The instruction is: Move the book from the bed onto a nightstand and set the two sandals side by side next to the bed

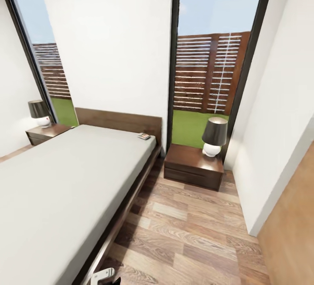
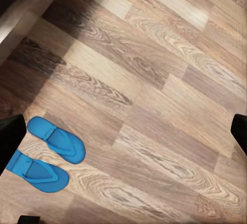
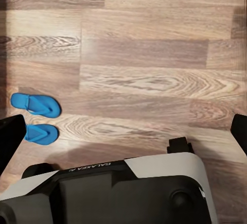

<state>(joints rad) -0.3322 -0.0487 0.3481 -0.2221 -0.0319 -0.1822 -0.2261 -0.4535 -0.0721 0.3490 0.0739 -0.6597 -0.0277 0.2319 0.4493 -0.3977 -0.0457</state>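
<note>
Both pincers [image 2: 123, 131] [image 3: 123, 129] wide apart, empty.

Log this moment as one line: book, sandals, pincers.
book: on bed, headboard end | sandals: side by side on floor | left pincer: open, empty | right pincer: open, empty

— What's the room like from where I'm looking?

— I see white walls [image 1: 109, 49] and a wood-plank floor [image 1: 187, 232] in mixed brown tones. Two tall dark-framed windows, one [image 1: 213, 58] ahead and one [image 1: 41, 58] off to the left, show blue sky, a slatted fence [image 1: 209, 76] and grass.

— Any lighting?

— I've got daylight through the glass. A lamp [image 1: 214, 137] with a dark shade and white base stands by the near window, and another lamp [image 1: 39, 113] like it sits by the far one.
</note>
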